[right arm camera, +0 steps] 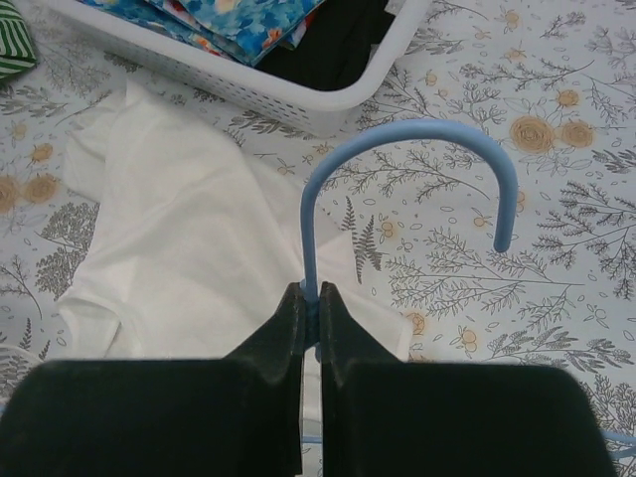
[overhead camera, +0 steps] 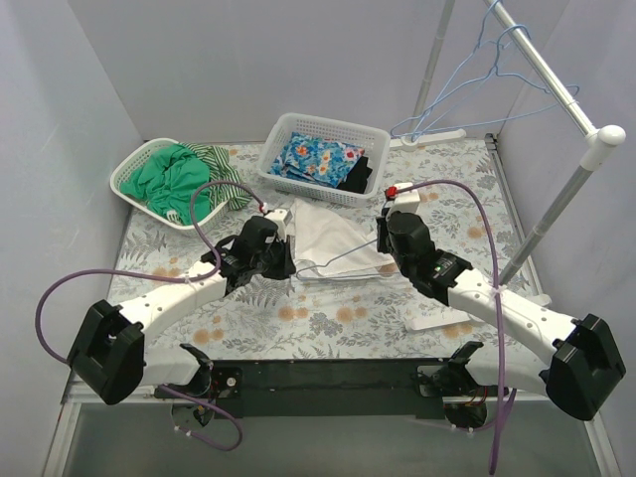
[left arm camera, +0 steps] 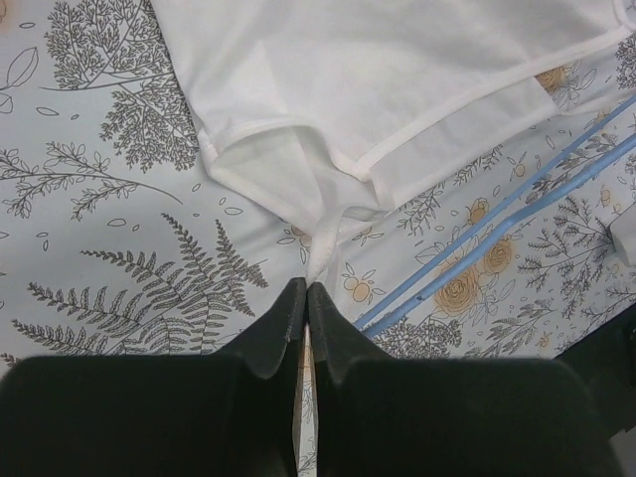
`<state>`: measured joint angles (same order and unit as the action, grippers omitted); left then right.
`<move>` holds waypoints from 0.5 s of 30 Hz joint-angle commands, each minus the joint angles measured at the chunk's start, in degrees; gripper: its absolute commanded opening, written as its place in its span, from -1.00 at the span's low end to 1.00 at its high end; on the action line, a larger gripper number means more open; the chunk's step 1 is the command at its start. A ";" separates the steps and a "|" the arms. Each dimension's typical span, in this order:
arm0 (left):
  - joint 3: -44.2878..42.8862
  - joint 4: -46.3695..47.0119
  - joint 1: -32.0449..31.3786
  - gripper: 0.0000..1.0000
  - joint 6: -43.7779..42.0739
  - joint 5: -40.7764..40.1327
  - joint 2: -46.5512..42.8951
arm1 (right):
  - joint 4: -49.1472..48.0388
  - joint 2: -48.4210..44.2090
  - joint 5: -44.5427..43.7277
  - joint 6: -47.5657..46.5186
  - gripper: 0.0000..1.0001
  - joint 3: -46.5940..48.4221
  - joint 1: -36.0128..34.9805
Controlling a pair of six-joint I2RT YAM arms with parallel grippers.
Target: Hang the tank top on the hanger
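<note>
One tank top (overhead camera: 320,231), spread flat mid-table. One hanger (right arm camera: 417,139) held up over its near part. Left gripper (left arm camera: 306,298) pinched tight on a strap of the top; right gripper (right arm camera: 310,303) clamped on the hanger's neck. Both arms low, angled inward. Behind: two baskets, green-filled basket (overhead camera: 127,171) and floral-filled basket (overhead camera: 296,127). Spare hangers (overhead camera: 477,84) on rail, count unclear.

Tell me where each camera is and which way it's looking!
Top external: above and behind the arms, looking down at the table; both arms show.
Left wrist: on the left arm, looking along the left gripper, shut on the tank top.
Right wrist: on the right arm, looking along the right gripper, shut on the hanger.
Shared: both wrist views show tank top and hanger.
</note>
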<state>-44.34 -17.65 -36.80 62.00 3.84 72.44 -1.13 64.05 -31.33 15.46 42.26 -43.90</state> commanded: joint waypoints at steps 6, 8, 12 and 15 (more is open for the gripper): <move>0.66 -3.97 0.50 -1.00 -0.47 -1.02 -6.08 | 1.04 3.71 -4.52 0.45 -0.97 7.31 -0.22; -0.13 -4.93 0.50 -1.00 -0.74 -0.59 -6.52 | 1.04 4.06 -5.49 0.18 -0.97 7.66 -0.22; -1.71 -5.99 0.50 -1.00 -1.00 1.87 -7.32 | 1.04 4.68 -6.20 0.44 -0.97 8.54 -0.22; -3.73 -6.96 0.50 -1.00 -1.00 4.06 -7.58 | 1.04 5.20 -6.02 1.23 -0.97 10.03 -0.22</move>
<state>-44.03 -22.76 -36.53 61.73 4.62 66.98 1.32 68.75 -35.20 15.51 47.94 -43.90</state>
